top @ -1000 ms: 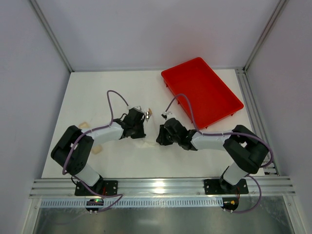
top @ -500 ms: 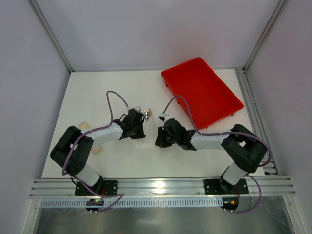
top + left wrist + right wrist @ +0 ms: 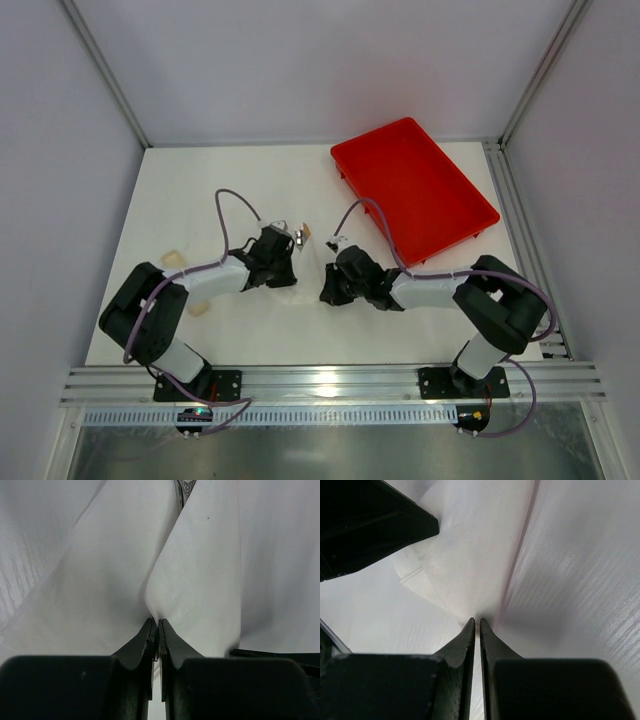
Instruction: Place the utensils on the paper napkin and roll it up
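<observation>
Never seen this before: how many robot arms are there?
2. The left arm reaches from bottom left, the right arm from bottom right; both pinch the paper napkin.

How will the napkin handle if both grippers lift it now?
Likely floppy: the napkin creases into soft folds where the left gripper pinches it. Probably light and tear-prone: at the right gripper it looks paper-thin. The utensil at the fold's far end may slide out if tilted.
</observation>
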